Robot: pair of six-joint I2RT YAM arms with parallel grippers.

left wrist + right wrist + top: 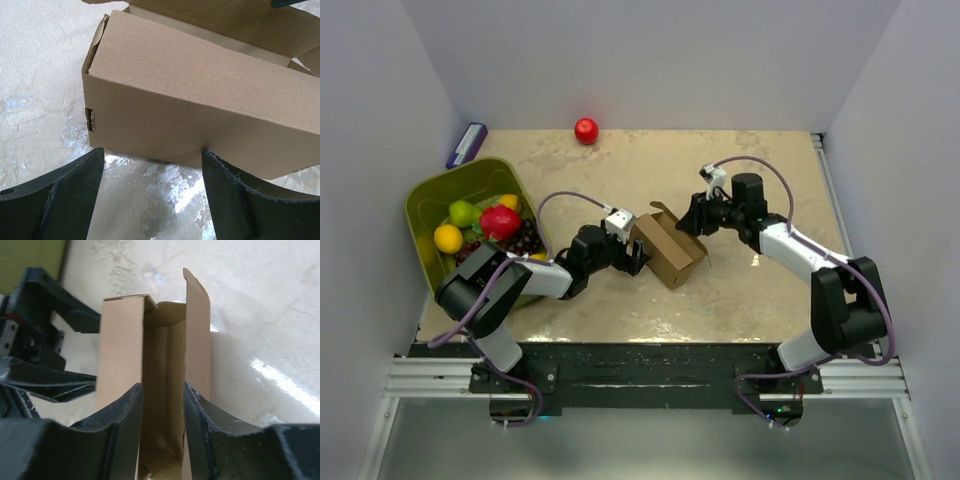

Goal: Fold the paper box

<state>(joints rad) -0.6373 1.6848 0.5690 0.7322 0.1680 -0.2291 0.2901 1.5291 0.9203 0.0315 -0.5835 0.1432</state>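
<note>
The paper box (670, 252) is a small brown carton lying mid-table with its lid flap (663, 211) raised. My left gripper (638, 258) is low at its left long side. In the left wrist view that gripper (152, 152) is open, its right fingertip (220, 170) touching the bottom edge of the box (190, 85), with only table between the fingers. My right gripper (692, 215) is at the box's upper right end. Its jaws (162, 387) are narrowed, still apart, over the open hollow of the box (120, 350), beside the upright flap (197, 330). I cannot tell if they press the cardboard.
An olive-green bin (470, 170) holding several fruits stands at the left, close behind my left arm. A red apple (586, 131) lies at the back edge and a purple-blue object (467, 144) at the back left corner. White walls close in three sides.
</note>
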